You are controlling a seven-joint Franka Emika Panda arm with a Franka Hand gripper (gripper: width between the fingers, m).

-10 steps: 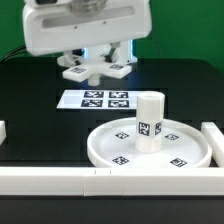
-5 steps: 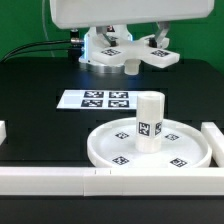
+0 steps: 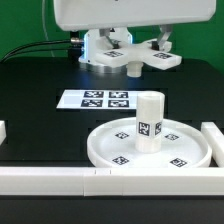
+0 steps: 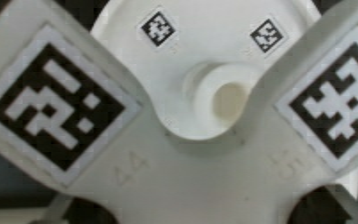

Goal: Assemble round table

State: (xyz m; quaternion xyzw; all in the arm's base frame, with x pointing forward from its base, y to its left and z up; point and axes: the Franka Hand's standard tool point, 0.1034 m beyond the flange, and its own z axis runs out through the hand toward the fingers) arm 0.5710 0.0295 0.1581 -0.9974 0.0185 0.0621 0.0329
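Observation:
My gripper (image 3: 128,52) hangs at the back of the black table, shut on the small cross-shaped piece (image 3: 132,60), which is lifted off the surface with its tagged arms spread sideways. That cross-shaped piece (image 4: 176,150) fills the wrist view, showing tags on its arms; my fingers are almost hidden behind it. The large round rimmed disc (image 3: 105,150) lies at the front, towards the exterior view's right. The stubby cylinder post (image 3: 150,120) stands upright in the disc's middle, well below and in front of the gripper.
The marker board (image 3: 95,100) lies flat between the gripper and the disc. Long white bars run along the front edge (image 3: 50,180) and beside the disc on the exterior view's right (image 3: 212,135). A short white piece (image 3: 3,130) shows at the left edge.
Over the last second the gripper carried the cross-shaped piece towards the exterior view's right and turned it. In the last half second it hardly moved.

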